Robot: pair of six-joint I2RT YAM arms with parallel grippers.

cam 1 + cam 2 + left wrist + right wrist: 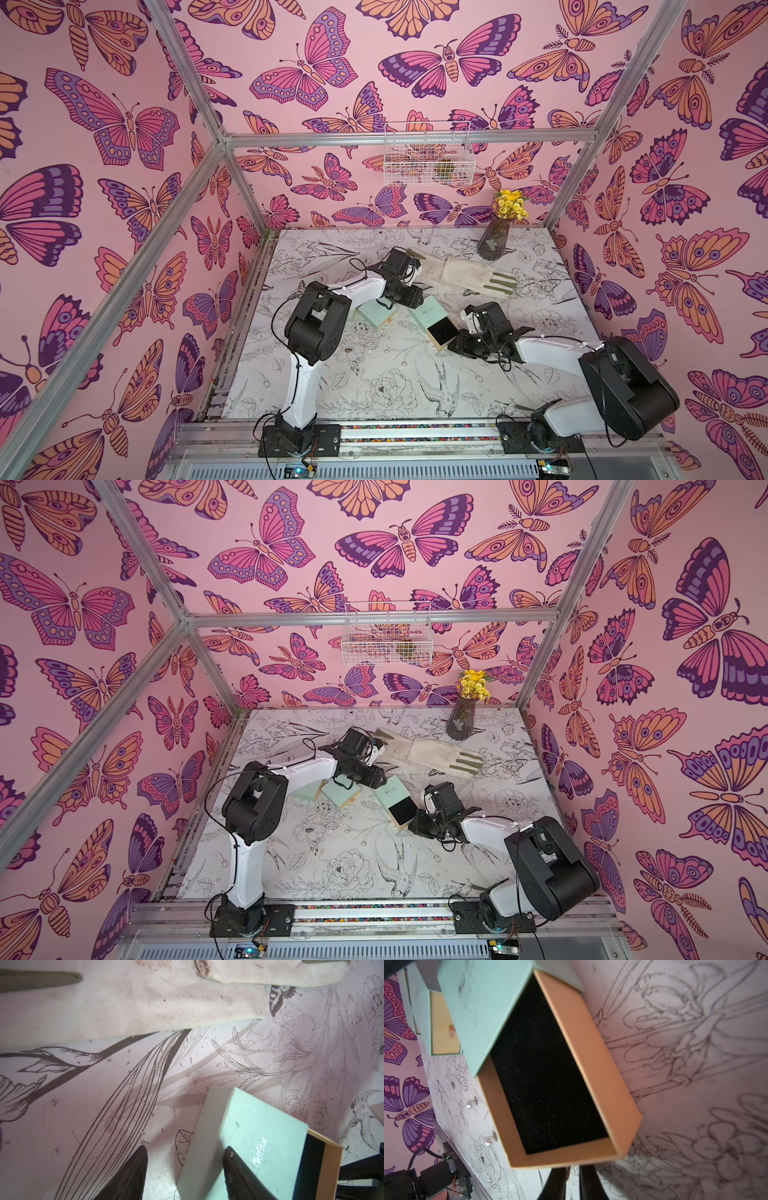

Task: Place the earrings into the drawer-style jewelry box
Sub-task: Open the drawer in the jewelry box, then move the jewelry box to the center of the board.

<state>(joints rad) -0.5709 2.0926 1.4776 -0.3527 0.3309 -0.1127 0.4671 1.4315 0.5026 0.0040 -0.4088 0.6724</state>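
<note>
Between pink butterfly walls, over the flower-printed tabletop, the left gripper spreads its jaws, one finger above the mint jewelry box. Its black-lined drawer is out, with two pearl earrings loose beside it. The right gripper has its jaws nearly together; I cannot tell whether they grip anything.

Both top views look steeply down from high above the front edge of the desk, taking in its whole surface and the butterfly-papered walls behind. The left wrist camera sits low over the middle of the desk, facing the glove towards the back edge. The right wrist camera is closer still, its frame filled by the open drawer. All four views share the mint jewelry box.
</note>
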